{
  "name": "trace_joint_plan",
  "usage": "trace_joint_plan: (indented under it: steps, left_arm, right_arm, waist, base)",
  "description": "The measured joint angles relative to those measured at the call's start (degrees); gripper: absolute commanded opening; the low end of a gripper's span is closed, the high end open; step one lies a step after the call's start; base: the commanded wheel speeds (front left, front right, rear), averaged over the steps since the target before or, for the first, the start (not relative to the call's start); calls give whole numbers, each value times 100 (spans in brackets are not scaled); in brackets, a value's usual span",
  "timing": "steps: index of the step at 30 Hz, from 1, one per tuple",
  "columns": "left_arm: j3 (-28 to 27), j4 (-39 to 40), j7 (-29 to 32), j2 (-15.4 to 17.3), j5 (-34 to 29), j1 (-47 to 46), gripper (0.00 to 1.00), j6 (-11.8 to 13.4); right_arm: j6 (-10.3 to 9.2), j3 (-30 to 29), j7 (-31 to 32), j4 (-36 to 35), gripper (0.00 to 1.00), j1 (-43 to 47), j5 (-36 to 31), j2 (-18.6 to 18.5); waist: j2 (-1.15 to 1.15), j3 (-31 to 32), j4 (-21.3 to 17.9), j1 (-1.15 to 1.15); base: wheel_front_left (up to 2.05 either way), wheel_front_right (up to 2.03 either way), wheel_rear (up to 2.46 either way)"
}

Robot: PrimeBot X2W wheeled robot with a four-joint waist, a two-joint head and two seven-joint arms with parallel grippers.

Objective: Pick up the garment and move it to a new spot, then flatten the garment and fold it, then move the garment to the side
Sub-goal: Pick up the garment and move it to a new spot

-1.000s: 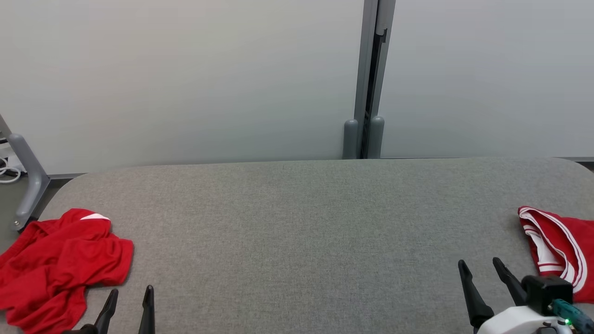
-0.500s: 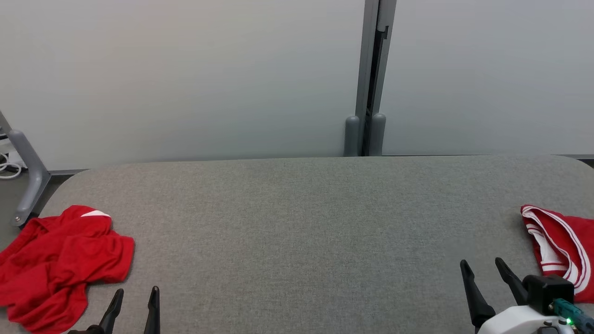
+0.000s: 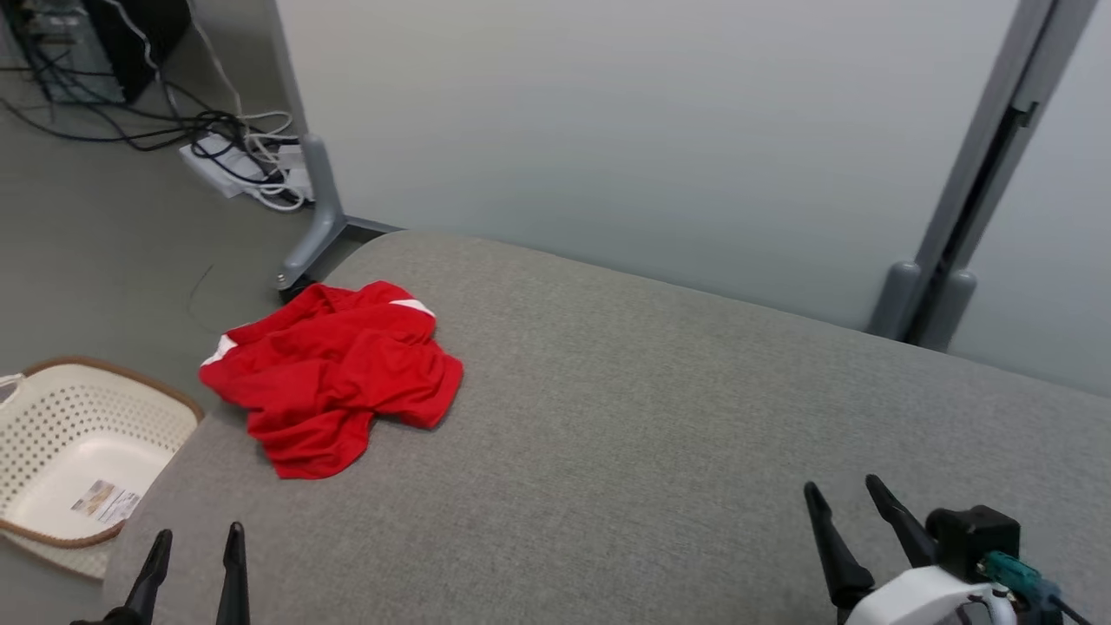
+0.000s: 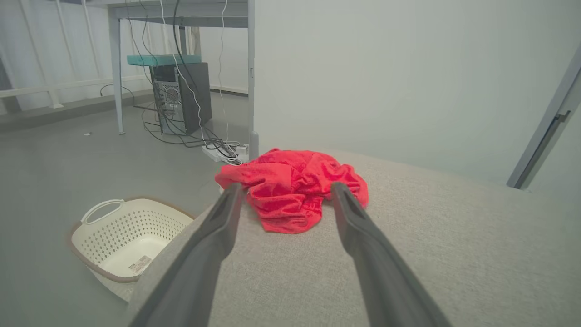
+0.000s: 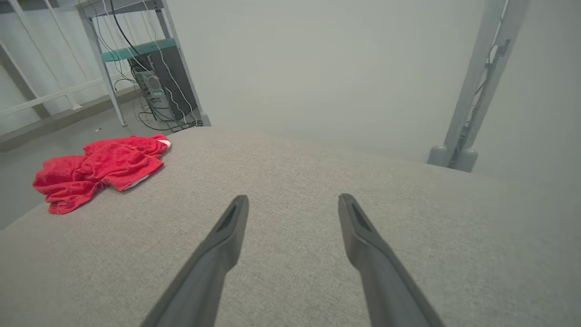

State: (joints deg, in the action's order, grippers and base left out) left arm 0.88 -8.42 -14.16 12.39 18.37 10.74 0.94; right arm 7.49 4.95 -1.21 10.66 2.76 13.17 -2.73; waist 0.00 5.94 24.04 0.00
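A crumpled red garment (image 3: 330, 373) with white trim lies near the left end of the grey padded table (image 3: 660, 417). In the left wrist view the garment (image 4: 292, 188) sits just beyond my open left gripper (image 4: 283, 190), whose fingers frame it without touching. The head view has my left gripper (image 3: 195, 542) low at the left, open and empty, short of the garment. My right gripper (image 3: 846, 495) hangs open over bare table at the lower right. The right wrist view puts the garment (image 5: 97, 170) far off to the left of the open right gripper (image 5: 292, 202).
A white perforated laundry basket (image 3: 78, 434) stands on the floor beside the table's left end. A power strip and cables (image 3: 243, 161) lie on the floor further back. A pale partition wall with a grey post (image 3: 972, 200) runs behind the table.
The head camera has swung to the left, bringing the garment toward the middle and the basket into view. The red-and-white cloth at the right edge has passed out of the picture. Both grippers stay open.
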Motion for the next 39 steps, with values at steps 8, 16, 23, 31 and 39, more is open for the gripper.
trace_joint_plan:
  steps: [8, 16, 23, 31, 39]
  left_arm:
    - [-311, 393, -51, -69, 137, 357, 100, 200]
    - [-367, 577, -58, -165, 288, 416, 100, 178]
    - [108, 391, 653, -121, 407, -645, 100, -157]
    - [570, -1134, 1911, -227, 682, -2813, 100, -458]
    - [63, -3253, 2996, -169, 1313, -4395, 100, -70]
  right_arm:
    - [0, 460, -14, 321, 100, -522, 9, 3]
    - [0, 620, -91, 547, 100, -705, 9, 4]
    - [0, 587, -126, 588, 100, -676, 0, 4]
    - [0, 318, 24, 266, 100, -274, -189, 1]
    - [1, 604, 703, -658, 100, -371, -681, -23]
  waist:
    - [0, -277, 410, 0]
    - [0, -349, 460, 0]
    - [0, -361, 447, 0]
    - [0, -466, 423, 0]
    - [0, -994, -106, 0]
  base:
    - [0, 0, 0]
    - [0, 0, 0]
    - [0, 0, 0]
    - [0, 0, 0]
    - [0, 0, 0]
